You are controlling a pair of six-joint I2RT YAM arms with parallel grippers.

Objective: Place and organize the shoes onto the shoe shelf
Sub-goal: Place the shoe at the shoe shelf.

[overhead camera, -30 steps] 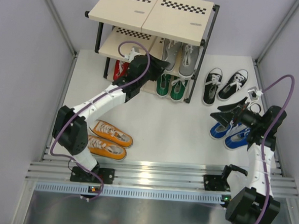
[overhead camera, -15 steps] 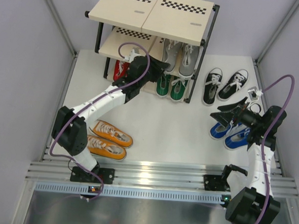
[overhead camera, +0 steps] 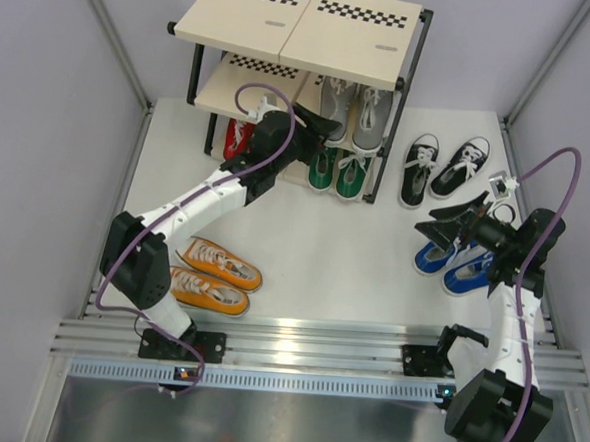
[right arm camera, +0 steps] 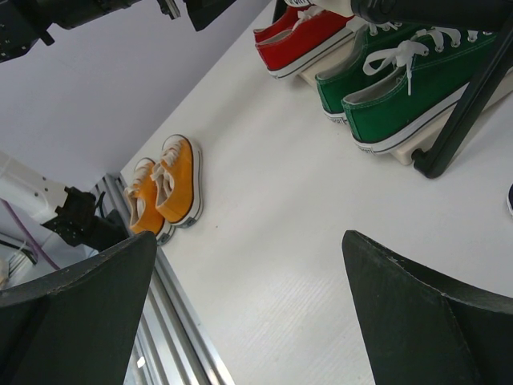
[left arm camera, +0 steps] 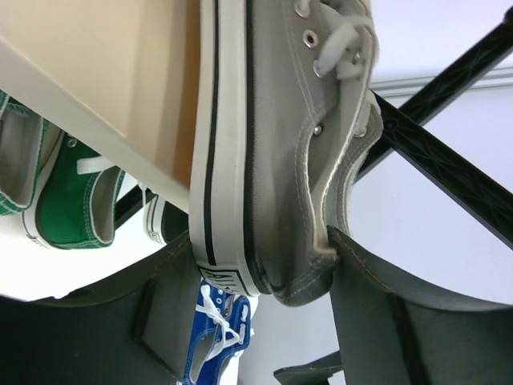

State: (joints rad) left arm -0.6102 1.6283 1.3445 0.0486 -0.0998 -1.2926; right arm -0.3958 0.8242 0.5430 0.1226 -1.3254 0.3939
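On the middle tier of the black-framed, beige-panelled shoe shelf (overhead camera: 287, 25), the left gripper (left arm camera: 260, 245) flanked the heel of a grey canvas sneaker (left arm camera: 272, 160); whether it gripped was unclear. The right gripper (right arm camera: 250, 241) hung wide open, empty, above the white desk (overhead camera: 304, 242).

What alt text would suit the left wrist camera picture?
A grey canvas sneaker with white laces and sole fills the frame, its sole against a beige wooden shelf panel and its heel between the left gripper's two dark fingers. Green canvas sneakers show at lower left, a blue one below, a black metal tube at right.
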